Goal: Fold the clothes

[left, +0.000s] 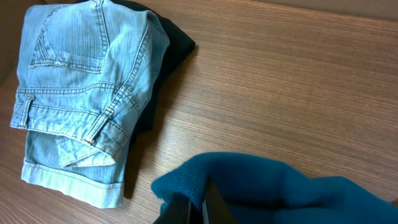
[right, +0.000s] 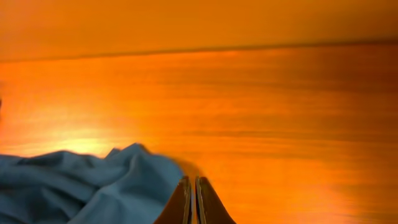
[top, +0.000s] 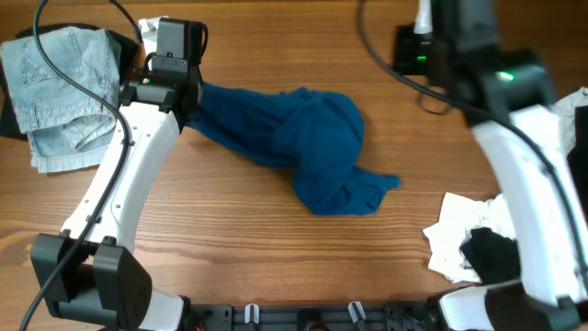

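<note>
The clothes lie on a wooden table. A dark blue shirt [top: 308, 147] is crumpled in a long heap at the middle. My left gripper [left: 199, 200] is shut on a fold of the shirt [left: 280, 193] at its left end, seen from overhead at the left gripper [top: 184, 108]. Folded pale blue denim [top: 60, 92] lies at the back left on a black piece [left: 177, 40]. In the right wrist view my right gripper [right: 193, 182] is shut with nothing between its fingers, just right of a blue cloth edge [right: 93, 183].
White pieces [top: 459, 230] with a black piece [top: 491, 256] on them lie at the front right beside the right arm [top: 528, 175]. More white cloth [top: 574, 115] shows at the right edge. Cables [top: 395, 69] run across the back.
</note>
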You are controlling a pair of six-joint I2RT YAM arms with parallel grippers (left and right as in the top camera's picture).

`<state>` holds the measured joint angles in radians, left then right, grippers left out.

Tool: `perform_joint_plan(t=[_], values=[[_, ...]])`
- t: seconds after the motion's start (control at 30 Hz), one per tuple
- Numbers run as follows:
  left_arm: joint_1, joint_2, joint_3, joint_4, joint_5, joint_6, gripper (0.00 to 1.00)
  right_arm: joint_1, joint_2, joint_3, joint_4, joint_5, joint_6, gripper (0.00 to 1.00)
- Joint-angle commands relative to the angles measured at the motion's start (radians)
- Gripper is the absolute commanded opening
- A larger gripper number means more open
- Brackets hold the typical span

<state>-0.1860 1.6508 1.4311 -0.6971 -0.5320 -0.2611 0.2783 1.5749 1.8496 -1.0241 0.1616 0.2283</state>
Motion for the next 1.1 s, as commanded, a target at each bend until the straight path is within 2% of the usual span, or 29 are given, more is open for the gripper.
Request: perform_joint_plan(t=[0.0, 0.1, 0.2, 0.23, 0.27, 0.3, 0.33, 0.47, 0.6, 0.73, 0.9, 1.0, 1.07], values=[[0.0, -0.002, 0.013, 0.0, 0.005, -0.006, 0.04, -0.057, -0.021, 0.024, -0.079, -0.147, -0.052, 0.04], [0.0, -0.002, 0.013, 0.0, 0.005, -0.006, 0.04, -0.059, 0.035, 0.022, -0.195, -0.305, -0.046, 0.04], [0.0, -0.002, 0.013, 0.001, 0.005, -0.006, 0.04, -0.045, 0.124, 0.02, -0.25, -0.362, -0.049, 0.05], [0.0, -0.002, 0.013, 0.001, 0.004, -0.006, 0.04, -0.042, 0.154, 0.02, -0.254, -0.387, -0.05, 0.21], [0.0, -0.002, 0.013, 0.0, 0.004, -0.006, 0.04, -0.04, 0.184, 0.02, -0.255, -0.413, -0.053, 0.43], [0.0, -0.002, 0.013, 0.0, 0.004, -0.006, 0.04, -0.036, 0.213, 0.02, -0.256, -0.441, -0.063, 0.56], [0.0, -0.002, 0.013, 0.0, 0.004, -0.006, 0.04, -0.031, 0.245, 0.02, -0.256, -0.471, -0.069, 0.66], [0.0, -0.002, 0.013, 0.0, 0.004, -0.006, 0.04, -0.019, 0.377, 0.02, -0.258, -0.558, -0.072, 0.69], [0.0, -0.002, 0.013, 0.001, 0.004, -0.006, 0.04, 0.022, 0.462, 0.02, -0.258, -0.567, -0.086, 0.68], [0.0, -0.002, 0.013, 0.002, 0.004, -0.006, 0.04, 0.11, 0.498, 0.02, -0.239, -0.556, -0.096, 0.68], [0.0, -0.002, 0.013, 0.011, 0.004, -0.006, 0.04, 0.202, 0.504, 0.02, -0.195, -0.538, -0.067, 0.74], [0.0, -0.002, 0.013, 0.011, 0.004, -0.005, 0.04, 0.223, 0.512, 0.02, -0.189, -0.572, -0.068, 0.73], [0.0, -0.001, 0.013, 0.01, 0.004, -0.005, 0.04, 0.227, 0.525, 0.02, -0.191, -0.59, -0.068, 0.69]])
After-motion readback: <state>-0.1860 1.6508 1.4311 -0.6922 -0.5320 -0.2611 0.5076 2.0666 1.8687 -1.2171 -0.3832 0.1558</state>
